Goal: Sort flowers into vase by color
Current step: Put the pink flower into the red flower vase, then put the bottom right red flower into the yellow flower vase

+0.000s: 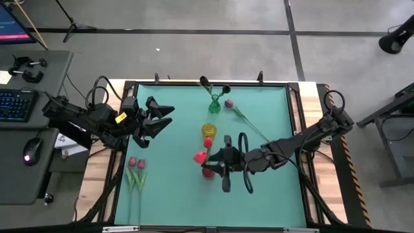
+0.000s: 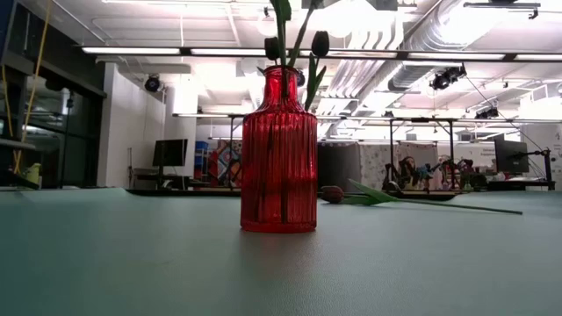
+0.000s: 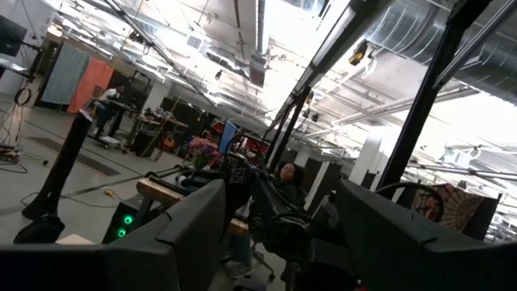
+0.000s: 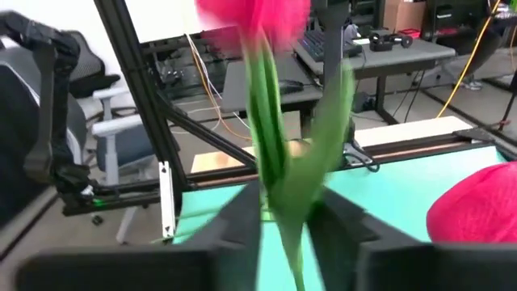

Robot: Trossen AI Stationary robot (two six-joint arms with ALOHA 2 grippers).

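Between the right gripper's [image 4: 283, 234] fingers stood a pink tulip [image 4: 275, 121], stem gripped, its head blurred and cut off. Below that gripper, the red vase [image 1: 208, 172] was mostly hidden. Far off, the left gripper [image 1: 157, 120] hung open.

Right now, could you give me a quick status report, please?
Right gripper at the red vase, red tulip between its fingers. Left gripper open, idle at table's left. Three pink tulips still lying flat.
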